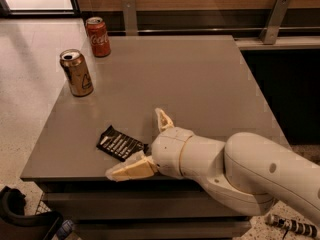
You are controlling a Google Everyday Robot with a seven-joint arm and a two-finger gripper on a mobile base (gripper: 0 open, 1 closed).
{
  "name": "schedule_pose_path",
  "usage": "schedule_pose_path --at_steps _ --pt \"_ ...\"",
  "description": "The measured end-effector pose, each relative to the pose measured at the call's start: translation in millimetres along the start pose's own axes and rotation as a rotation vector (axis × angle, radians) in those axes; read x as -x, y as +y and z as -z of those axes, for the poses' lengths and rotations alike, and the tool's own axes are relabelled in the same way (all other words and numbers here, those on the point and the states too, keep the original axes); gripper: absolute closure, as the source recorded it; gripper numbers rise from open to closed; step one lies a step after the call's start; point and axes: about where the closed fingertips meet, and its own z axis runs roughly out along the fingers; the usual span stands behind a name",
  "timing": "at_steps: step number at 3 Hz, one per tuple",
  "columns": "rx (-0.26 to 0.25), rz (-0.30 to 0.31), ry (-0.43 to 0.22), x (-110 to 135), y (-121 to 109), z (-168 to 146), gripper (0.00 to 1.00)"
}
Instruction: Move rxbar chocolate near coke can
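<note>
The rxbar chocolate (120,144) is a flat black wrapper with white lettering, lying near the table's front left edge. The coke can (98,36) is red with white script and stands upright at the table's far left corner. My gripper (142,144) is open, low over the table just right of the bar. One cream finger (131,169) lies in front of the bar at the table edge, the other (163,119) points up behind it. The bar's right end sits between the two fingers. The fingers are not closed on it.
A gold can (77,73) with a dark emblem stands upright on the left side of the grey table (200,79). A wooden wall with metal brackets (274,18) runs behind the table. My white arm (250,174) covers the front right corner.
</note>
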Motion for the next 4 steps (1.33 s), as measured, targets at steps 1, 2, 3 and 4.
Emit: schedule_pose_path --at_steps 1,2,3,4 --pt "0.01 0.005 0.009 -0.8 3.6 -13.7 0.04" --pt "0.011 0.016 0.012 -0.1 5.8 -19.9 0.34" --pt "0.012 0.02 0.013 1.6 7.2 -20.1 0.59" --pt "0.013 0.025 0.014 3.3 8.6 -20.5 0.81"
